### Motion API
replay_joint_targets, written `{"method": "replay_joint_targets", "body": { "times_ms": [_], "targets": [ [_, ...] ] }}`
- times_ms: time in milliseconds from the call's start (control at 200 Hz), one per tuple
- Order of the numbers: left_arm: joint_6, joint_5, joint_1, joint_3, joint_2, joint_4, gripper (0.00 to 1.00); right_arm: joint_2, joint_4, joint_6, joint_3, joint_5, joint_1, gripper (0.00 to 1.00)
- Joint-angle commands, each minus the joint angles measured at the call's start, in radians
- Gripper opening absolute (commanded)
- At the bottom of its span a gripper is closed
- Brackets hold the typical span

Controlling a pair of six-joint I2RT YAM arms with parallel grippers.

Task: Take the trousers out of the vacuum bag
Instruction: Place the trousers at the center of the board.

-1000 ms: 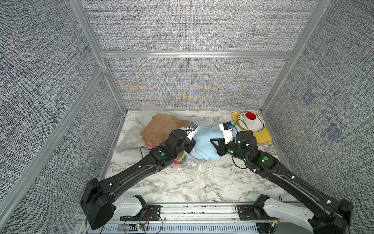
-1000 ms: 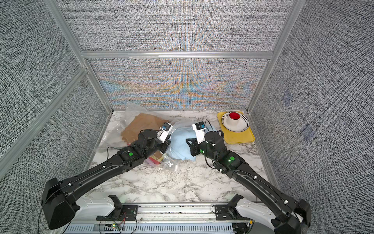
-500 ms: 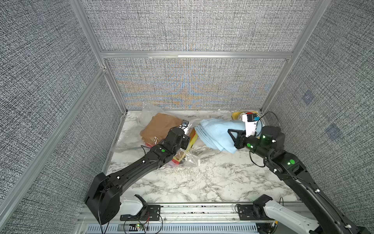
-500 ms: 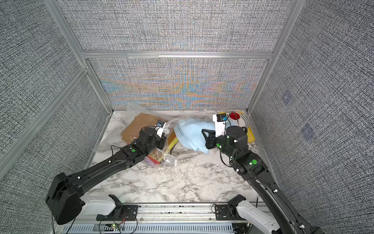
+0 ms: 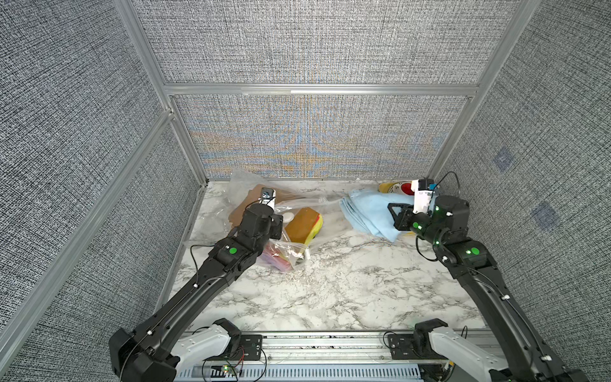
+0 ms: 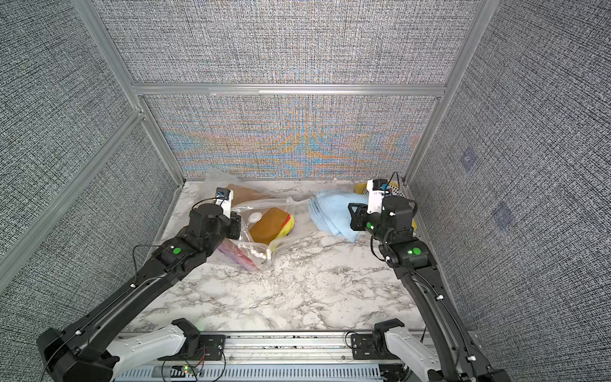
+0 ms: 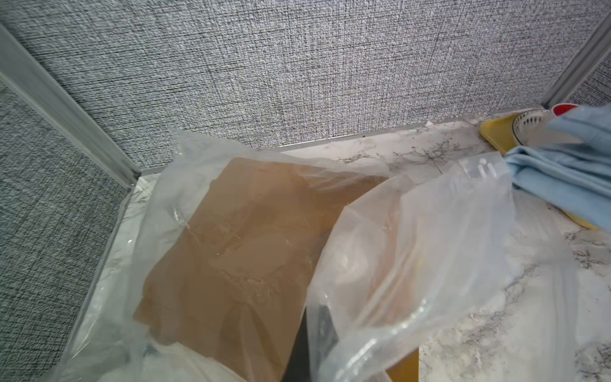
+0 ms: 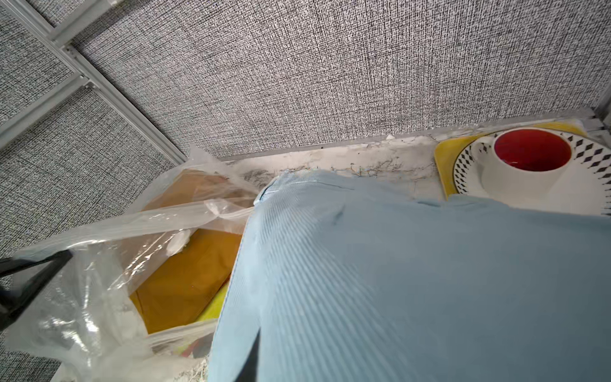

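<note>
The light blue trousers (image 5: pixel 367 211) (image 6: pixel 330 213) (image 8: pixel 396 264) hang outside the vacuum bag at the back right, with my right gripper (image 5: pixel 398 218) (image 8: pixel 254 347) shut on them; a black finger shows against the cloth. The clear crinkly vacuum bag (image 5: pixel 297 254) (image 6: pixel 261 251) (image 7: pixel 429 264) lies left of centre with its mouth facing right. Inside it show mustard trousers (image 5: pixel 302 225) (image 8: pixel 185 274) over yellow ones (image 5: pixel 316 228), and red and lilac ones (image 5: pixel 277 259) nearer the front. Its white valve disc (image 5: pixel 288 216) sits beside my left gripper (image 5: pixel 277 226) (image 7: pixel 317 320), which is shut on the bag's plastic.
A flat brown sheet (image 5: pixel 251 205) (image 7: pixel 238 248) lies under plastic at the back left corner. A yellow tray (image 8: pixel 443 162) with a patterned plate and a red-lined cup (image 8: pixel 529 158) stands in the back right corner, partly behind the blue cloth. Walls close three sides.
My right gripper has pulled the light blue trousers out of the bag and carried them right and back towards the tray. The left arm has drawn slightly left, still gripping the bag.
</note>
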Motion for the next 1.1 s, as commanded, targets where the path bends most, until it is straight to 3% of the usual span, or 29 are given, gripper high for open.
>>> {"method": "replay_joint_targets", "body": {
  "times_ms": [0,275,581,841,1091],
  "targets": [
    [-0.005,-0.077,0.016,0.034,-0.035,-0.061,0.0,0.035,0.218,0.012,-0.016,-0.026,-0.003,0.0],
    [0.027,-0.107,0.08,0.068,-0.046,-0.12,0.0,0.126,0.271,-0.007,-0.001,-0.02,-0.01,0.0],
    [0.03,-0.072,0.141,0.066,-0.051,-0.122,0.0,0.111,0.26,-0.032,0.0,-0.022,-0.071,0.0],
    [0.043,-0.072,0.157,0.087,-0.056,-0.127,0.0,0.2,0.318,-0.024,0.002,-0.122,-0.072,0.0],
    [0.045,-0.042,0.161,0.076,-0.072,-0.121,0.0,0.374,0.374,-0.062,0.065,-0.207,-0.071,0.0]
  ]
}}
